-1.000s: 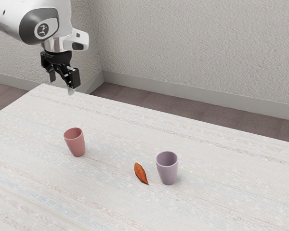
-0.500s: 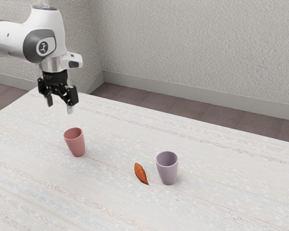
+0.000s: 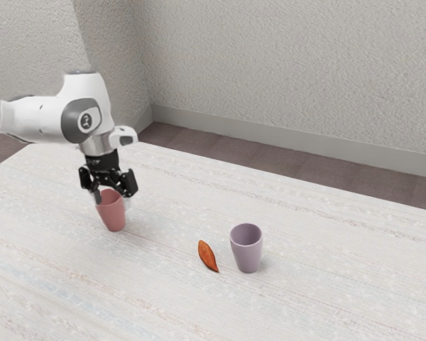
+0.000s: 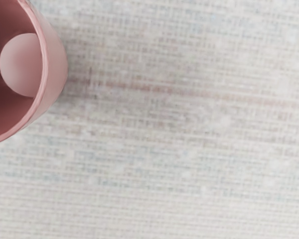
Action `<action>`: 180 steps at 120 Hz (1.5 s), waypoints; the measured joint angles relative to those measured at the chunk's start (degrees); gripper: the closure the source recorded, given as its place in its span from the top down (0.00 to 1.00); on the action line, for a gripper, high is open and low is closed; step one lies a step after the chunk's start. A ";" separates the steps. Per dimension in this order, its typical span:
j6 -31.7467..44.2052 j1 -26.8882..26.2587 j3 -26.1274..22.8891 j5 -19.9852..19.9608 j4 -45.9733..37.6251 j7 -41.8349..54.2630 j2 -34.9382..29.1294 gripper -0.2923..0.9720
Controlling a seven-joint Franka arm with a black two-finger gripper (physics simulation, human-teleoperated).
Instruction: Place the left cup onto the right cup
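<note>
The pink cup (image 3: 113, 215) stands upright on the table, toward the exterior view's left. My gripper (image 3: 112, 199) hangs right at its rim, open, with its fingers reaching down around the cup's top. I cannot tell whether they touch it. In the wrist view the pink cup (image 4: 51, 69) is seen from straight above, its inside and round bottom showing close beside my hand. The purple cup (image 3: 246, 247) stands upright farther toward the exterior view's right, well apart from the gripper.
A small orange-brown leaf (image 3: 208, 256) lies flat just beside the purple cup, between the two cups. The pale woven table (image 3: 326, 284) stretches wide around them. A wall and grey baseboard (image 3: 291, 138) run behind the table's far edge.
My arm has come down and toward the exterior view's right, from high above the table's far corner to the pink cup's rim. Both cups and the leaf stayed put.
</note>
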 joint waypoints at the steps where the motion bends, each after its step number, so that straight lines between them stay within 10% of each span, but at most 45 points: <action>1: 0.25 -0.01 0.00 -0.02 0.01 -0.03 0.12 0.77; 144: 10.82 1.83 1.66 0.74 8.24 6.01 14.22 0.77; 180: 11.37 2.01 1.85 0.74 7.86 6.74 13.94 0.29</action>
